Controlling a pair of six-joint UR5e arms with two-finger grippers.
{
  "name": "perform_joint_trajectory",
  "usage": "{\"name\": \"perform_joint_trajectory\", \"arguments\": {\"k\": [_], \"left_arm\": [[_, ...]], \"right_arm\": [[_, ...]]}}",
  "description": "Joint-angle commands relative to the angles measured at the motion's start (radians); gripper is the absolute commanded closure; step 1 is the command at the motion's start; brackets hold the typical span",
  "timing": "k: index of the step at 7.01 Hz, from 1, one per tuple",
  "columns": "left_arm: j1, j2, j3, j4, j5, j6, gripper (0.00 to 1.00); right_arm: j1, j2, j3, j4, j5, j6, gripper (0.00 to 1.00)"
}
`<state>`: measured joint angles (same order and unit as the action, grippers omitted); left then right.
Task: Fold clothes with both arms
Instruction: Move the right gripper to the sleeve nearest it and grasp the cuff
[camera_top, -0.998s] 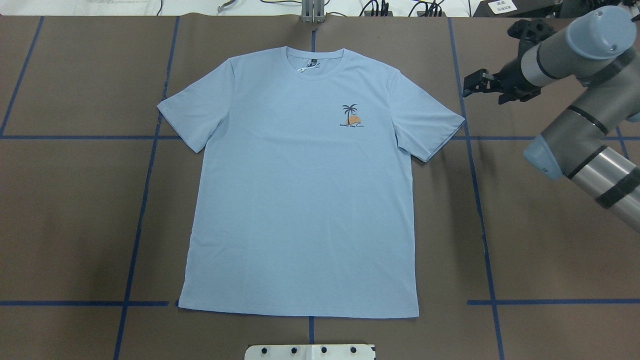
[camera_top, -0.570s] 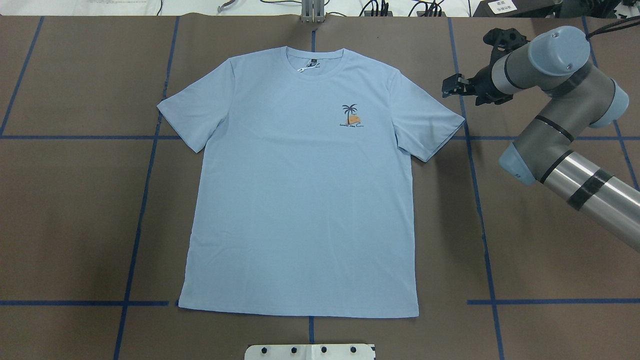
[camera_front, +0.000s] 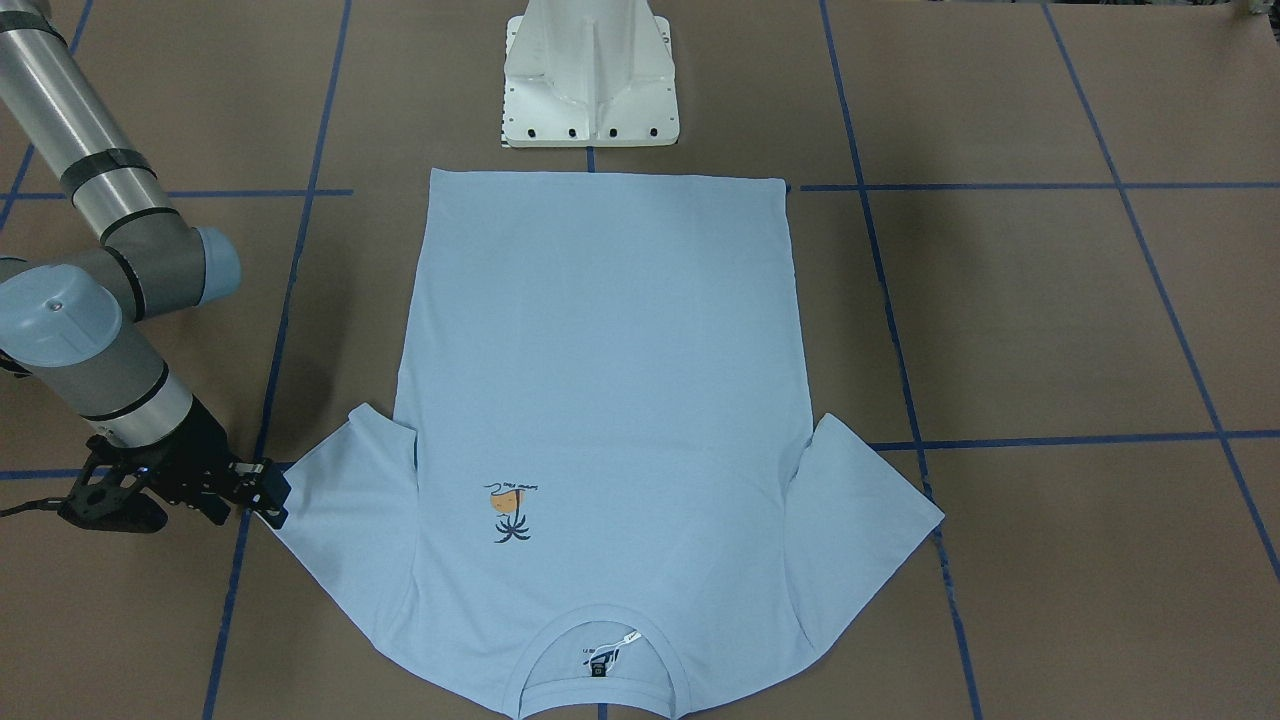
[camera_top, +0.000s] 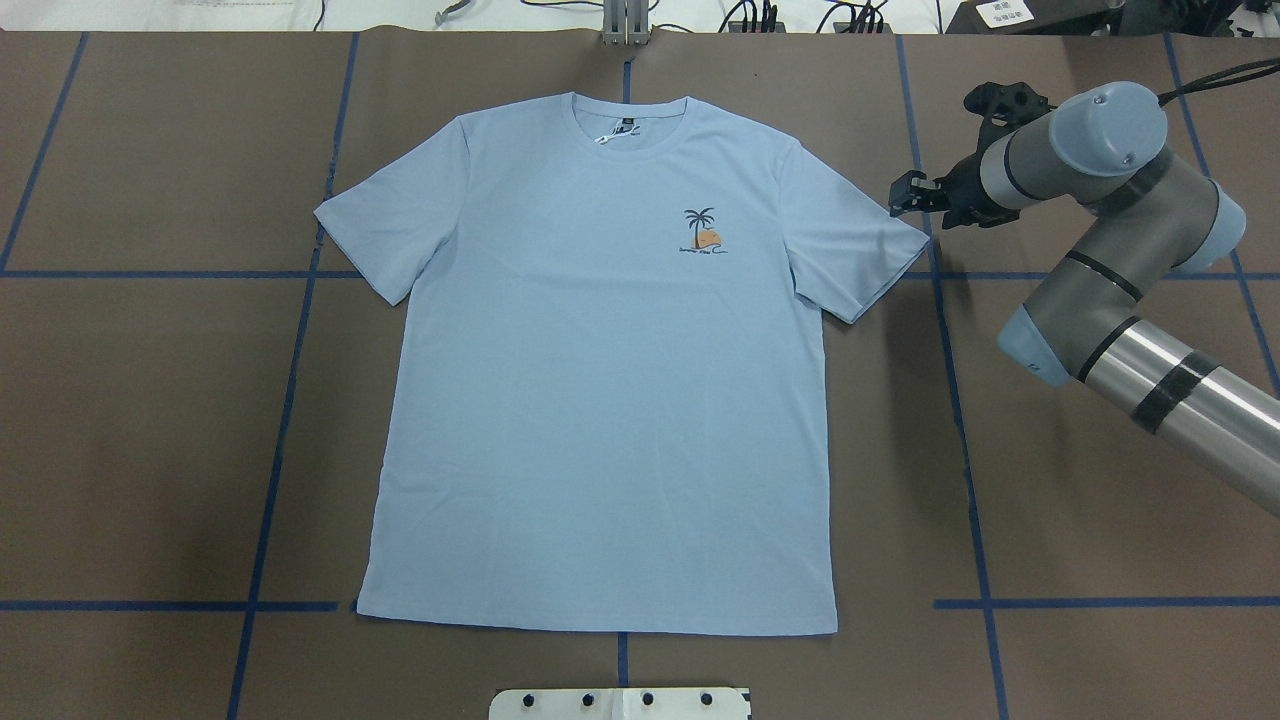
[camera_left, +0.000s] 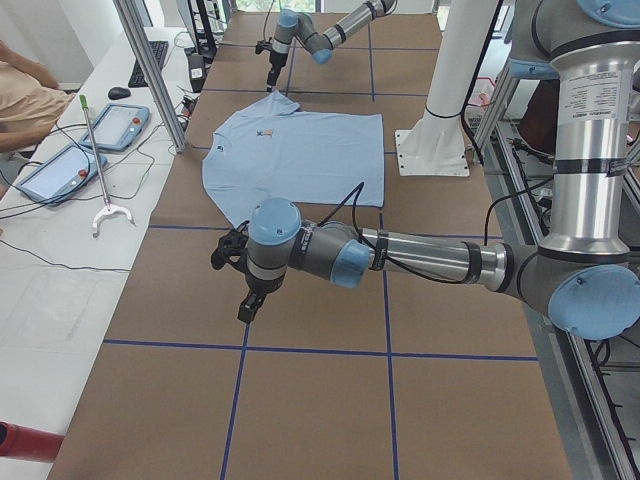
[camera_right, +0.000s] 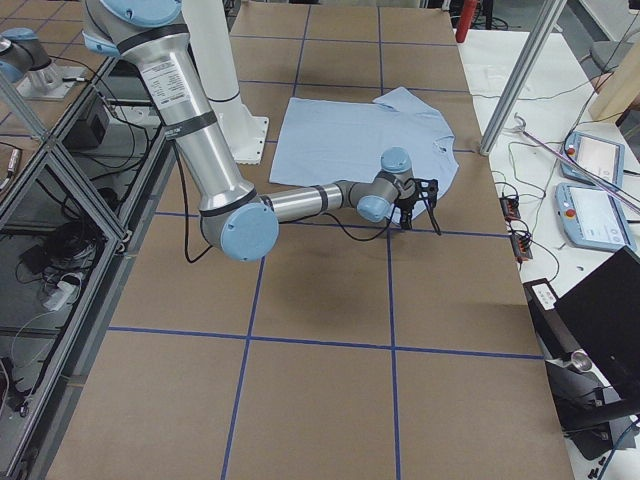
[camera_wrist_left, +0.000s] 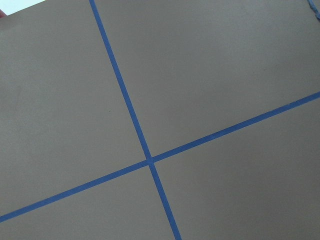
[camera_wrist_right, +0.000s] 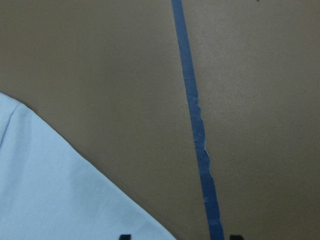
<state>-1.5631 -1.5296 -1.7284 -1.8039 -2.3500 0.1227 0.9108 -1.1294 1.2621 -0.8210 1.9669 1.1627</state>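
Note:
The light blue T-shirt (camera_top: 600, 380) lies flat and face up on the brown table, collar at the far side, palm print on the chest. It also shows in the front view (camera_front: 600, 350) and the side views (camera_left: 300, 160) (camera_right: 350, 135). My right gripper (camera_top: 905, 193) is low at the outer edge of the shirt's sleeve (camera_top: 860, 240), and it is partly open and closing. The front view shows it (camera_front: 268, 495) beside that sleeve. The right wrist view shows the sleeve's edge (camera_wrist_right: 50, 190). My left gripper (camera_left: 247, 305) shows only in the left side view, over bare table away from the shirt. I cannot tell whether it is open.
The white pedestal base (camera_front: 590, 75) stands at the shirt's hem side. Blue tape lines (camera_wrist_left: 145, 155) cross the brown table. A side bench holds tablets (camera_left: 115, 125) and a grabber tool (camera_left: 100, 200), with a metal post (camera_left: 150, 70) nearby.
My right arm has swung in toward the shirt. Its gripper moved left to the sleeve's outer edge and then a little nearer the sleeve. The shirt has not moved.

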Motion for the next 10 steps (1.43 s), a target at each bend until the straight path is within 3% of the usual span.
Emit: {"name": "perform_joint_trajectory", "arguments": {"k": [1, 4, 5, 8, 10], "left_arm": [[0.000, 0.000, 0.000, 0.000, 0.000, 0.000, 0.00], [0.000, 0.000, -0.002, 0.000, 0.000, 0.000, 0.00], [0.000, 0.000, -0.002, 0.000, 0.000, 0.000, 0.00], [-0.002, 0.000, -0.011, 0.000, 0.000, 0.000, 0.00], [-0.002, 0.000, -0.025, 0.000, 0.000, -0.002, 0.00]], "right_arm": [[-0.003, -0.013, 0.006, 0.003, 0.003, 0.002, 0.41], [-0.003, -0.035, 0.019, 0.005, 0.007, 0.002, 0.41], [-0.004, -0.033, 0.019, 0.005, 0.006, 0.002, 0.47], [-0.006, -0.032, 0.022, 0.005, 0.010, 0.003, 1.00], [-0.012, -0.032, 0.051, -0.004, 0.012, 0.020, 1.00]]}}
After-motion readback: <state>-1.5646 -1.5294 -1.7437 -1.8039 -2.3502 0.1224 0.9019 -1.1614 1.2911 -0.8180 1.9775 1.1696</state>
